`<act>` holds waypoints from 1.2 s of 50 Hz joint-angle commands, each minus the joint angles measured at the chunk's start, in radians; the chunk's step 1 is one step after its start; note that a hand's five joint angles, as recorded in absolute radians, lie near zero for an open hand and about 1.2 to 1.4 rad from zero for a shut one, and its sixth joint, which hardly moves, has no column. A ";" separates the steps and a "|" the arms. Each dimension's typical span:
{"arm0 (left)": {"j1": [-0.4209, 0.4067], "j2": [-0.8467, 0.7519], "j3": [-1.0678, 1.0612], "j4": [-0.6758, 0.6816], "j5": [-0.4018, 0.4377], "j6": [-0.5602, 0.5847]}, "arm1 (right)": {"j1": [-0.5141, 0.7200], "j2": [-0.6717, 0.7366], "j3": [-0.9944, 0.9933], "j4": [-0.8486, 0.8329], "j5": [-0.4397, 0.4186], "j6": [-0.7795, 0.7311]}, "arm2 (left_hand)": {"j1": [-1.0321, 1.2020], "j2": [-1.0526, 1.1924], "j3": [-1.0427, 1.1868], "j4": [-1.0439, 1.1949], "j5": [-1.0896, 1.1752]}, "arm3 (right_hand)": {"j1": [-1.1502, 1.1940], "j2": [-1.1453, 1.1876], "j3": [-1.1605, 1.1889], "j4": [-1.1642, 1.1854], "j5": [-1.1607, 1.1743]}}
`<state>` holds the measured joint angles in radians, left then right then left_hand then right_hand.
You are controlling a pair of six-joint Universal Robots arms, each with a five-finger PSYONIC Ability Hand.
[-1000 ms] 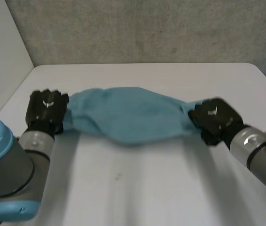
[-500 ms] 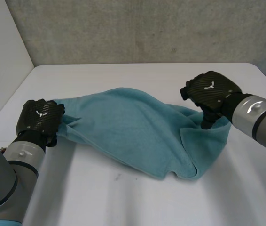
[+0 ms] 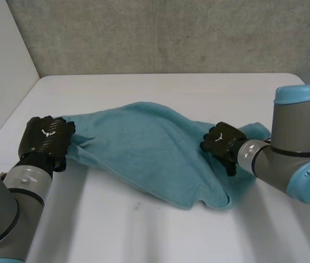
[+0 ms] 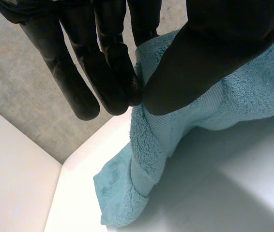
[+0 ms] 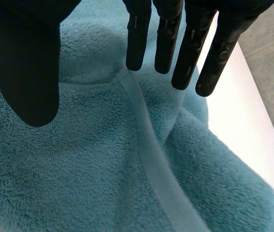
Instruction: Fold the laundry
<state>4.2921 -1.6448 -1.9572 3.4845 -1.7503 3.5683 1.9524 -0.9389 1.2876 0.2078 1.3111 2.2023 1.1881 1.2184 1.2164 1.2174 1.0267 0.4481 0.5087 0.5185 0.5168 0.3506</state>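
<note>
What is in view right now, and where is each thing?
towel: one, blue-green, lying rumpled across the middle of the table, between the hands.
table: one, white, under everything.
wall: one, grey, behind the table's far edge.
left hand: one, black, pinching the towel's left end between fingers and thumb.
right hand: one, black, fingers straight, over the towel's right part.
left arm: one, grey, near left.
right arm: one, grey with light-blue caps, at the right.
</note>
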 commanded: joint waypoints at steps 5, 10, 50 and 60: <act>0.001 0.000 -0.002 -0.001 0.000 0.000 | 0.017 0.032 -0.005 -0.041 0.036 0.033 | 0.208 0.178 0.180 0.179 0.195 | 0.380 0.319 0.309 0.311 0.303; 0.002 0.002 -0.002 0.001 0.000 0.000 | 0.016 0.041 -0.005 -0.041 0.048 0.030 | 0.208 0.178 0.180 0.179 0.195 | 0.635 0.574 0.565 0.566 0.558; 0.006 0.017 -0.015 0.001 0.000 0.000 | 0.031 0.051 -0.013 -0.139 0.102 0.108 | 0.208 0.178 0.180 0.179 0.195 | 0.019 -0.042 -0.052 -0.050 -0.058; 0.006 0.017 -0.020 0.001 0.000 0.000 | 0.026 0.066 -0.025 -0.137 0.105 0.102 | 0.208 0.178 0.180 0.179 0.195 | 0.045 -0.016 -0.025 -0.024 -0.032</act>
<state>4.2982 -1.6276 -1.9768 3.4852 -1.7503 3.5680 1.9812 -0.8785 1.2664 0.0710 1.4130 2.3088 1.1881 1.2184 1.2164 1.2174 1.0267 0.4045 0.4645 0.4575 0.4468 0.2744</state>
